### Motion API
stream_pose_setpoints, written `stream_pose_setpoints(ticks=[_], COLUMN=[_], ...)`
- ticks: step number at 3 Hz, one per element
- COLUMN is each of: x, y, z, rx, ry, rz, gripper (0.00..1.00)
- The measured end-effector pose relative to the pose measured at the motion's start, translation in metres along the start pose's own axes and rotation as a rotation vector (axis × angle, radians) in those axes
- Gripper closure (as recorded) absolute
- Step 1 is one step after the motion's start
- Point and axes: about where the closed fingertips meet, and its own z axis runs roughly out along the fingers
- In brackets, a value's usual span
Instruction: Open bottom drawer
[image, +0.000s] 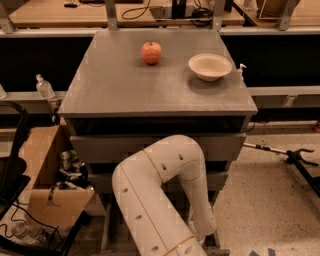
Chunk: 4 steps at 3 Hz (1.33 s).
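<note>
A grey wooden desk (125, 87) with a flat top stands in the middle of the scene, its stacked drawer fronts facing the near side. On the top, towards the far edge, a red-orange round apple (151, 52) sits left of centre. A shallow cream-coloured bowl (210, 66) sits to its right, well apart from it and close to the right edge.

The robot's white, rounded arm (160, 170) rises from the near bottom edge, bends in front of the upper drawer fronts and drops down again on the right. Its end effector (200, 234) is low at the near face of the desk, close to the floor. It is partly open, but whether it touches anything cannot be told.

The bottom drawer (176, 207), the lowest grey front, lies in shadow behind the arm, so most of it is hidden and its knob is not visible.

To the left of the desk an open brown cardboard box (47, 170) holds a jumble of small items. A clear plastic bottle (44, 87) stands on a ledge farther back on the left. On the speckled floor (265, 200) to the right lies a black long-handled tool (295, 156).
</note>
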Motion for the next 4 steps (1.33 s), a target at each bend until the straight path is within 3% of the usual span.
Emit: stream_pose_setpoints(ticks=[2,3,4], x=[0.000,-0.010,-0.011], y=[0.000,-0.016,-0.016], z=[0.000,-0.002,-0.002], rx=[0.000,0.000,0.000], ry=[0.000,0.000,0.000], rz=[0.000,0.000,0.000], gripper=[0.16,0.00,0.00])
